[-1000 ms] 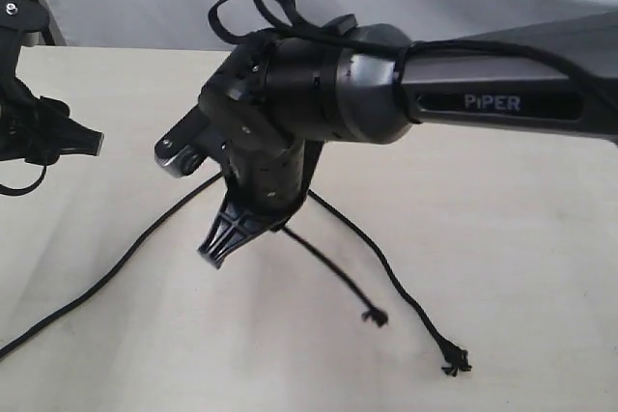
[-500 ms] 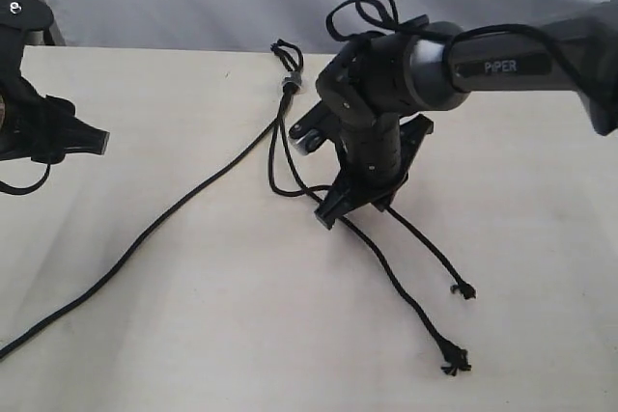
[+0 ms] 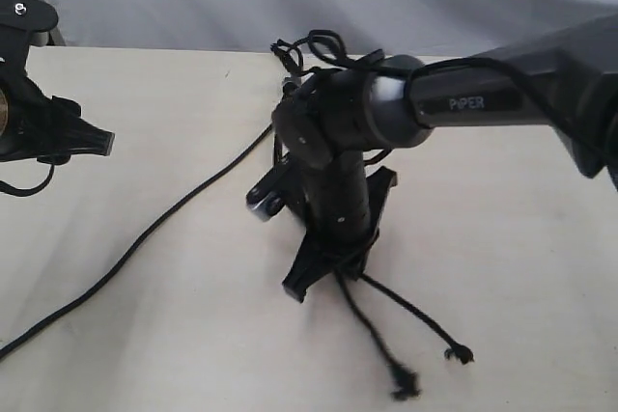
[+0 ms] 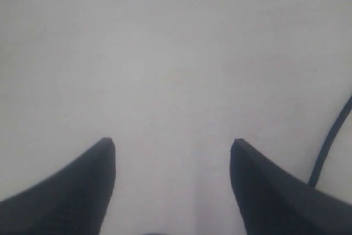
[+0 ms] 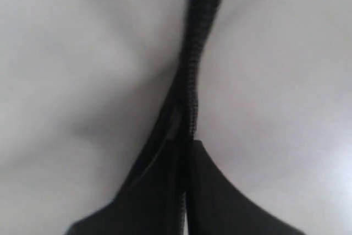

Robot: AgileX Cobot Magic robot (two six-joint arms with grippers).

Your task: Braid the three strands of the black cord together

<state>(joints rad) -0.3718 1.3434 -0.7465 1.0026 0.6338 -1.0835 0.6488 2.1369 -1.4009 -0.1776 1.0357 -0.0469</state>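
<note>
Your right gripper [image 3: 333, 272], clamped shut on two strands [image 3: 410, 314] of the black cord [image 3: 290, 53], has swung left and drawn their ends closer together, while the third strand [image 3: 145, 233] lies apart near your wide-open left gripper [image 3: 97, 142], so no braid crossing shows yet.

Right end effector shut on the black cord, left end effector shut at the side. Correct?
No: the left wrist view shows the left end effector open and empty. The right end effector is shut on the black cord.
</note>
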